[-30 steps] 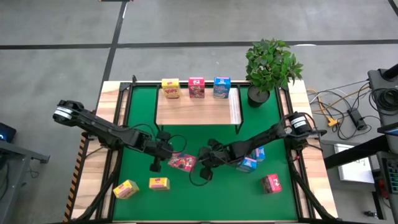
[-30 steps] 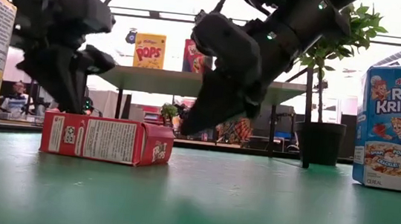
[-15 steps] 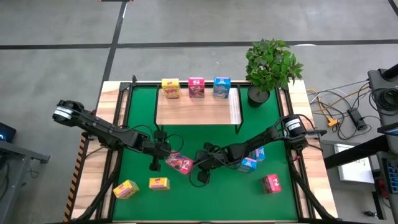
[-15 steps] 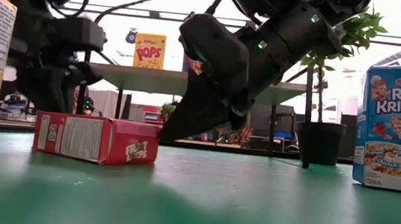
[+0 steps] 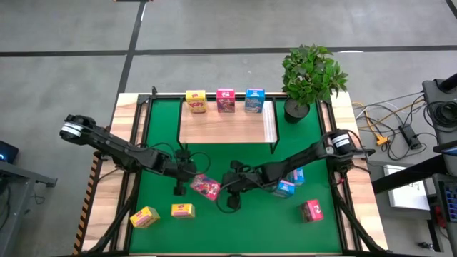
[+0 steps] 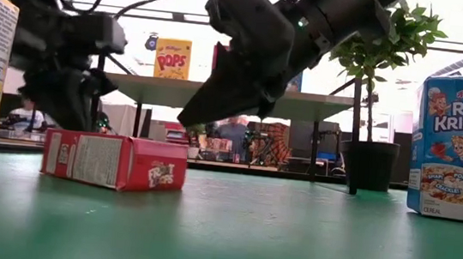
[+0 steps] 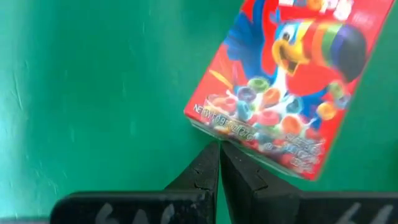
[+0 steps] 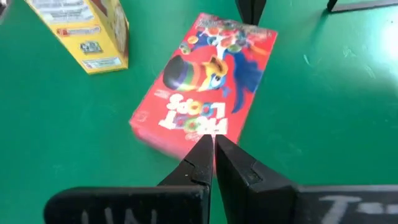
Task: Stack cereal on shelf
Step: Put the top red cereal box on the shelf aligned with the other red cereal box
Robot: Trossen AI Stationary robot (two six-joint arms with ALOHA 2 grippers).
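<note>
Cereal box (image 5: 207, 187), the red one, lies flat on the green mat (image 5: 161, 135) in front of the shelf (image 5: 225, 125), flanked by the left tool (image 5: 187, 175) and right tool (image 5: 227, 187), both pinched shut and holding nothing. The step looks like nudging it into position; next, one tool must open and grip its edges to lift it.
</note>
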